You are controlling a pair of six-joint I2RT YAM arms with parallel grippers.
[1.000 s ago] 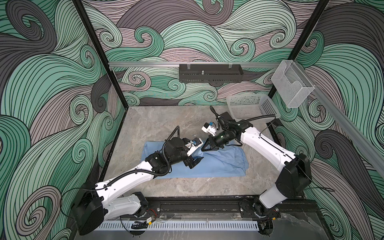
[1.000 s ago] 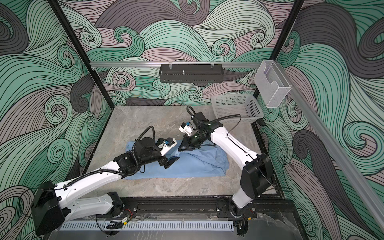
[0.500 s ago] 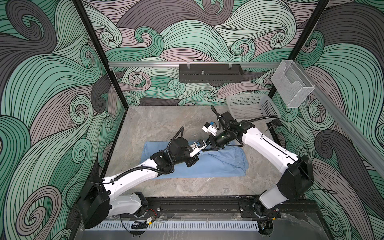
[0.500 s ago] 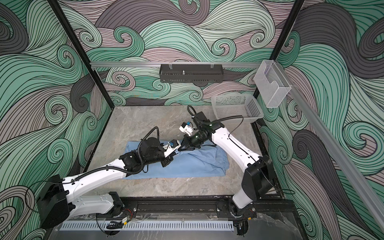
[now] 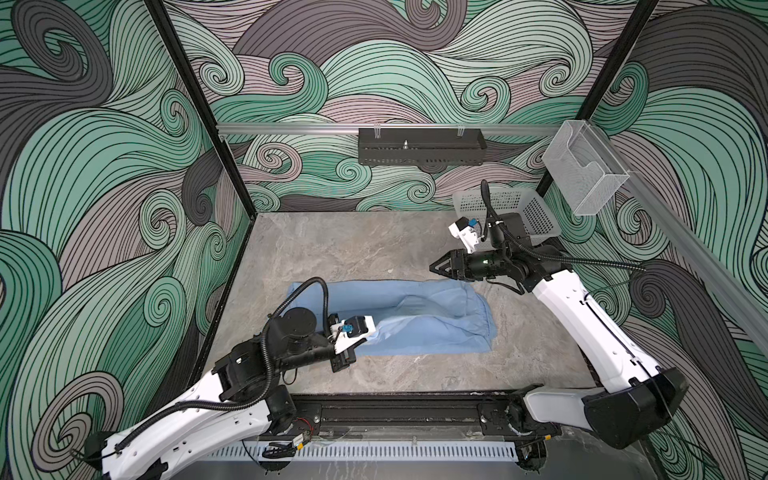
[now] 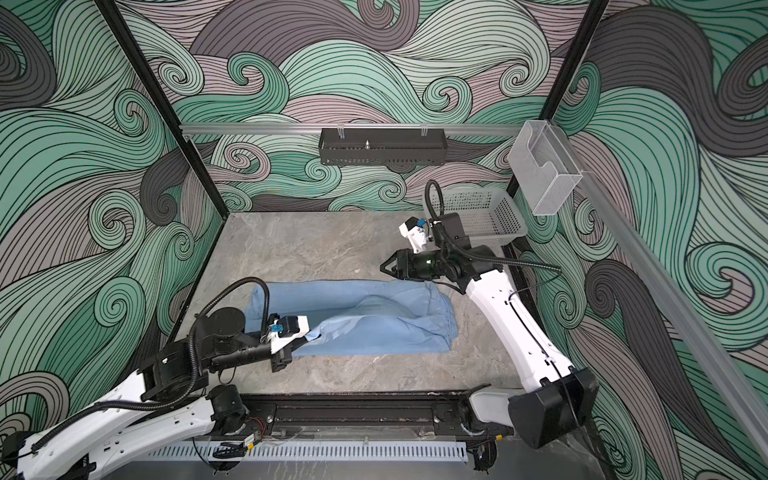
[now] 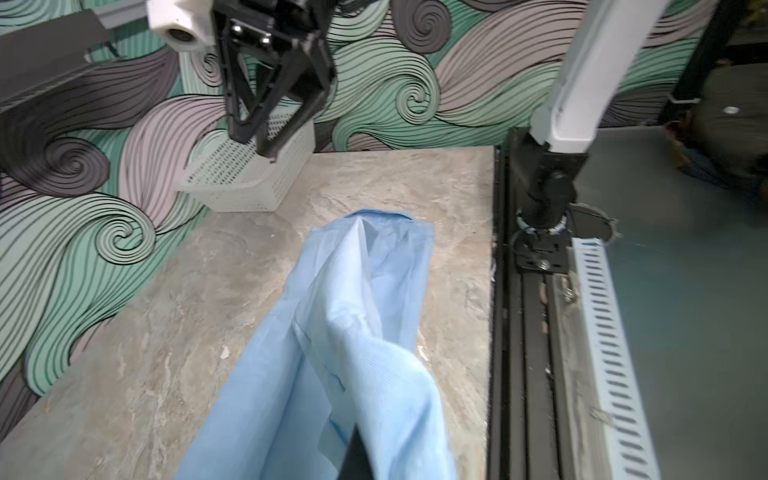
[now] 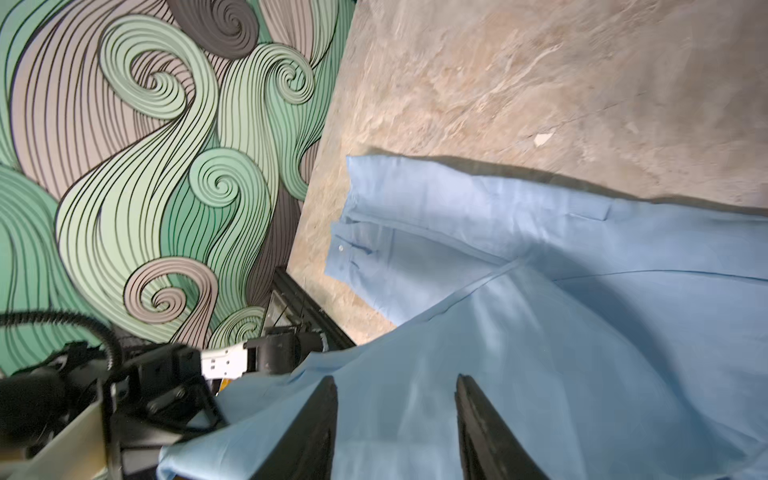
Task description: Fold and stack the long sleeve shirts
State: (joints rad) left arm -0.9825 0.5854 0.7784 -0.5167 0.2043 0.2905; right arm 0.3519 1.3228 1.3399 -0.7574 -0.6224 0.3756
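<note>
Light blue shirt (image 5: 419, 320) lies folded lengthwise on the tabletop (image 5: 353, 249), nearer to its front edge. Left end effector (image 7: 360, 457) is closed on a fold of cloth at the shirt's left part, holding it raised. Right end effector (image 5: 434, 266) hovers partly opened and empty above the shirt's far right corner.

In both top views the left gripper (image 5: 360, 341) had its fingertips buried under its own camera housing (image 5: 355, 326) and a raised fold of the shirt (image 5: 415, 320), so the pinch itself stayed unseen. Its wrist view caught only a dark sliver of one finger (image 7: 355, 457) at the frame's edge, where the cloth ran out too. The right gripper (image 8: 395, 378) had its fingers cropped at their bases, beside a blurred left arm (image 8: 166, 374). The right arm (image 5: 582, 307) hid part of the basket (image 5: 536, 212)
</note>
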